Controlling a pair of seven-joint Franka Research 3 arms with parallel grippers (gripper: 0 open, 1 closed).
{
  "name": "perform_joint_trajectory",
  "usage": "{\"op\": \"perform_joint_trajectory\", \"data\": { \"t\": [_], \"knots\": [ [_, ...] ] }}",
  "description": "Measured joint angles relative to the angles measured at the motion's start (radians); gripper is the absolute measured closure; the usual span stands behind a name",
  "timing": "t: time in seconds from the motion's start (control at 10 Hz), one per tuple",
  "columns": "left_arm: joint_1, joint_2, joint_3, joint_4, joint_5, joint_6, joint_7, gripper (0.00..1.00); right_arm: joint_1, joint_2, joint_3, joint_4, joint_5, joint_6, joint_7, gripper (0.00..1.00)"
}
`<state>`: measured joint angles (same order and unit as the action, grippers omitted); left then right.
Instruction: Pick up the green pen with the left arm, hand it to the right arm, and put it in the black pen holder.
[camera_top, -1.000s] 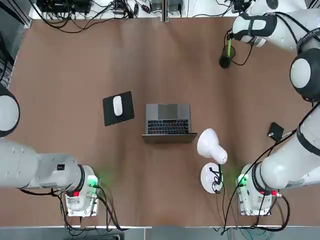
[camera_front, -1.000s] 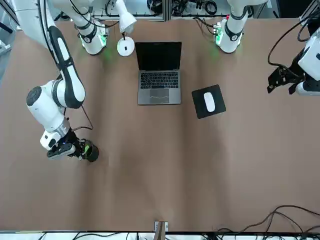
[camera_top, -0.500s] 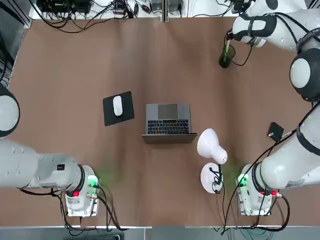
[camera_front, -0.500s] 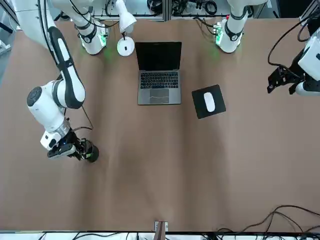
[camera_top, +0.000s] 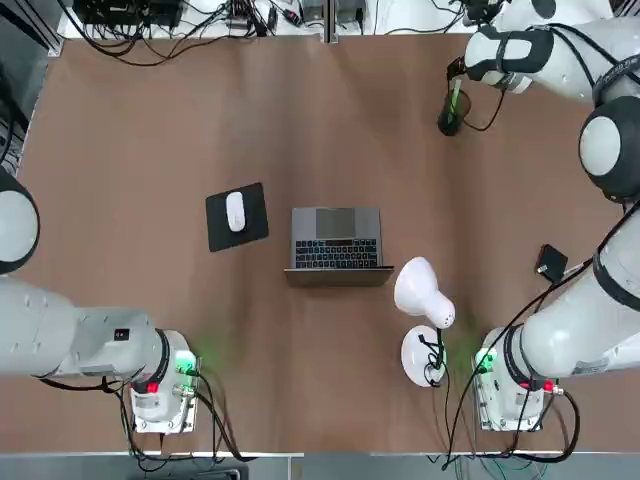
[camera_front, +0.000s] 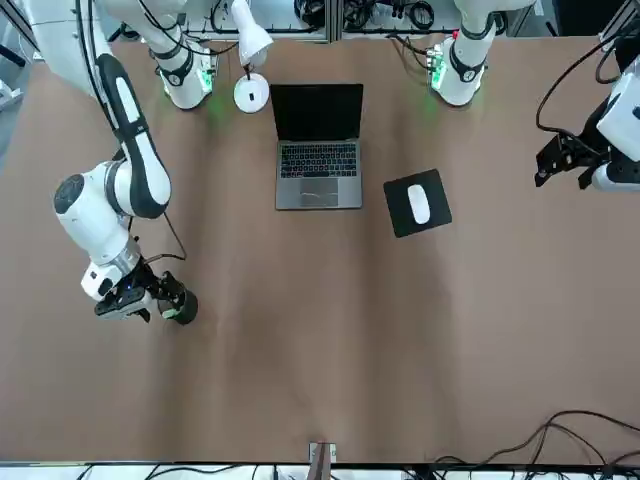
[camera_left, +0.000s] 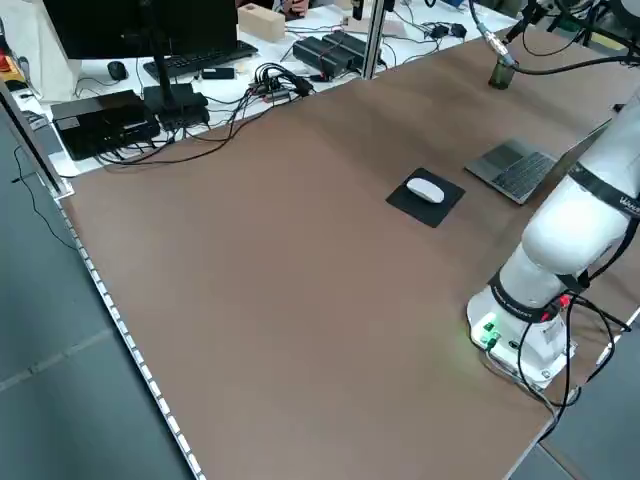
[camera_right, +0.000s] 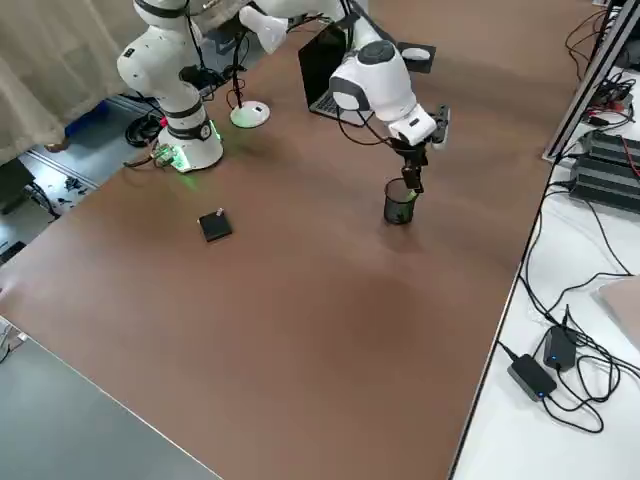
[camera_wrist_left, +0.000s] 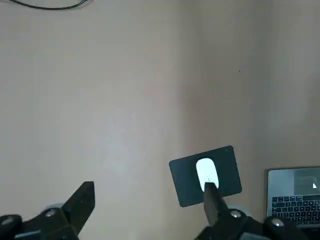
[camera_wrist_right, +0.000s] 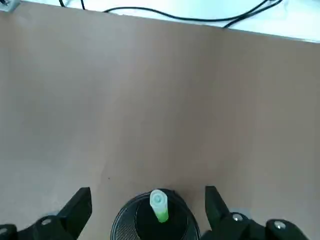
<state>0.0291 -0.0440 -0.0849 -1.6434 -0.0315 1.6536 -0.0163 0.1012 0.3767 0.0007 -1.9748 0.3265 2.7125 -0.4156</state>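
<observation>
1. The green pen (camera_wrist_right: 159, 202) is in the black pen holder (camera_right: 400, 203), far right on the table. Its top end pokes up w/ a bit of a lean; the low end is hard to see, prob. inside the cup.
2. R gripper (camera_wrist_right: 149, 189) is wide open just over the cup, w/ no pen in its grip.
3. Black gadget (camera_top: 551, 262) sits on the right, nearer than the cup.
4. Laptop (camera_top: 336, 252) is open in the mid. of the table.
5. White lamp (camera_top: 420, 290) stands near, just right of the laptop.
6. White mouse (camera_top: 235, 211) is on its black pad (camera_top: 256, 222), left of the laptop.
7. L gripper (camera_wrist_left: 150, 183) is up over the left side, well apart from the pad. It's open too, w/ nothing in it.
</observation>
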Motion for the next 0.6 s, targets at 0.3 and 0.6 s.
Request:
{"op": "perform_joint_trajectory", "data": {
  "t": [0.3, 0.6],
  "knots": [
    [0.0, 0.0, 0.001, 0.005, 0.0, 0.004, 0.0, 0.03, -0.04, -0.118, -0.005, 0.145, 0.0, -0.406, 0.101, 0.0],
    [0.0, 0.0, 0.001, 0.011, 0.0, 0.004, 0.0, 0.03, -0.084, -0.239, -0.051, 0.248, -0.081, -0.718, 0.136, 0.0]
  ]
}}
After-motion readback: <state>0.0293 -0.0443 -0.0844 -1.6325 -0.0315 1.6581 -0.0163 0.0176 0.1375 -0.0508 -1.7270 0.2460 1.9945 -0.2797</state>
